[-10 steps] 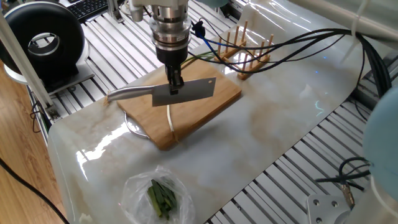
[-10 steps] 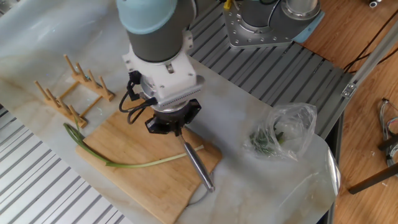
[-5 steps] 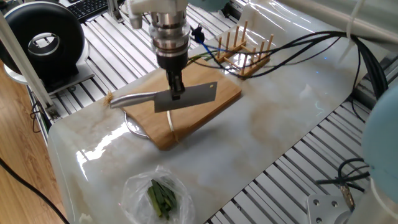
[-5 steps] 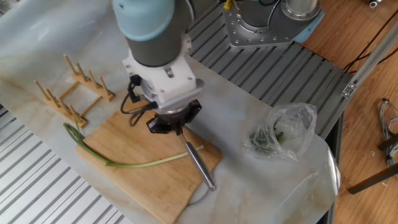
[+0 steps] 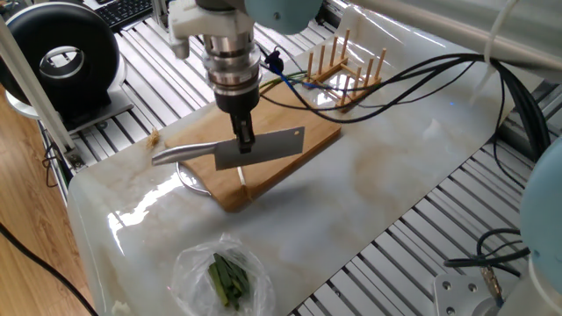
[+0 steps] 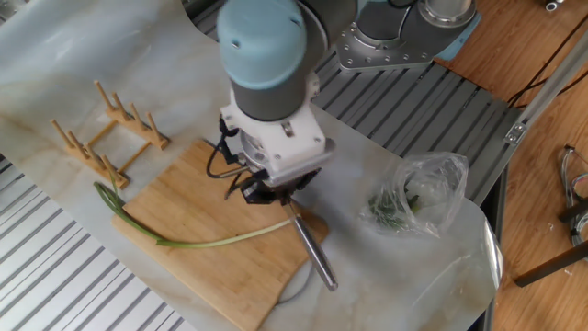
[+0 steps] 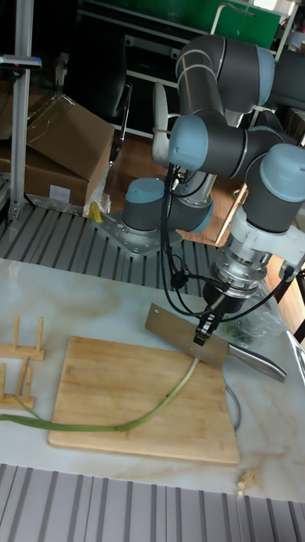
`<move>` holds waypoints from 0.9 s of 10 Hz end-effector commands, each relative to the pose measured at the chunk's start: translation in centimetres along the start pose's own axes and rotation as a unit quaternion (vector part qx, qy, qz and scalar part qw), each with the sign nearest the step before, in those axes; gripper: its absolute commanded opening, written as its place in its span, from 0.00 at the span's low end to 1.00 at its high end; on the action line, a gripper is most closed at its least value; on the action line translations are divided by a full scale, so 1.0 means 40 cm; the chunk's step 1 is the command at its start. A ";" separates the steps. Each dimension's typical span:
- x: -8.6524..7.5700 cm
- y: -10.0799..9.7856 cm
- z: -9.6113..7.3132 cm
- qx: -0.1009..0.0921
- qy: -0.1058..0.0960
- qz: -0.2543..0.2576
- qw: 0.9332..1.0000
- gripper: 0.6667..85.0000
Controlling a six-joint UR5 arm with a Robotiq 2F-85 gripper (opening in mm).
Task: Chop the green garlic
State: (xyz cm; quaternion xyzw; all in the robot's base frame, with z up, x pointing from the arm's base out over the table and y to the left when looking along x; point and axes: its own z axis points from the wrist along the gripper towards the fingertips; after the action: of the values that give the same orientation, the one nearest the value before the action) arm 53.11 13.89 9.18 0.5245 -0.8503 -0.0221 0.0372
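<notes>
One hand clamps one cleaver — above one green garlic stalk, one board.

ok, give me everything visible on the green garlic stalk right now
The green garlic is one long, thin, uncut stalk, pale cream at one end and green at the other. It lies flat in a loose curve across the wooden cutting board. The green tip runs off the board edge toward the wooden rack. The pale end sits under the cleaver held by the end effector; whether the blade touches it cannot be told.
</notes>
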 end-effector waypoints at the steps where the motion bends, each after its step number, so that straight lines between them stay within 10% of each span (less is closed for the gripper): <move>1: -0.035 0.026 0.004 -0.004 -0.002 0.007 1.000 0.01; 9: -0.057 0.029 0.038 -0.006 -0.008 -0.004 1.000 0.01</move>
State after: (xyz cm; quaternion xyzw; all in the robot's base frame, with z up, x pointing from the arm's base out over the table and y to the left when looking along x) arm 53.29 15.61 7.88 0.5230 -0.8513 -0.0189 0.0363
